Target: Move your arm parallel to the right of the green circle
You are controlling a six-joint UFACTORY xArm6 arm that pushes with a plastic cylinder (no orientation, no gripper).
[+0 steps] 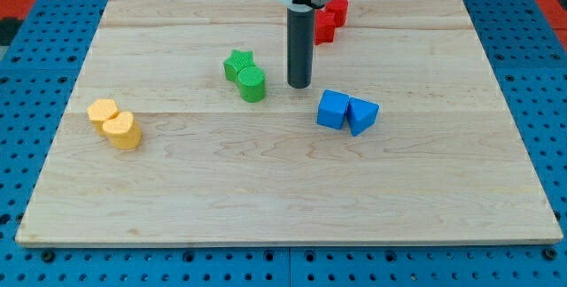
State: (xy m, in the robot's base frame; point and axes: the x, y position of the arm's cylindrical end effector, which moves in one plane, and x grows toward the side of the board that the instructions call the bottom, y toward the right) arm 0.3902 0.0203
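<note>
You have seven or eight blocks on the wooden board point(266, 190), in colour pairs. Two are green: a green circle point(252, 84) and, touching it at its 10 o'clock, a green star point(237, 64). Two are blue: a blue cube point(333, 109) with a blue wedge point(362, 114) pressed against it at 3 o'clock. Two are yellow, near the view's left edge: a yellow hexagon-like block point(103, 112) and a yellow rounded block point(121, 130) touching it at 5 o'clock. The red blocks point(330, 19) at the view's top are partly hidden behind the rod, so you probably have two there, but their shapes can't be made out.

There is one rod with no fingers to spread or close. My tip point(299, 86) rests on the board at the green circle's 3 o'clock, just beside it and not touching. The blue cube lies near the tip's 4 o'clock.
</note>
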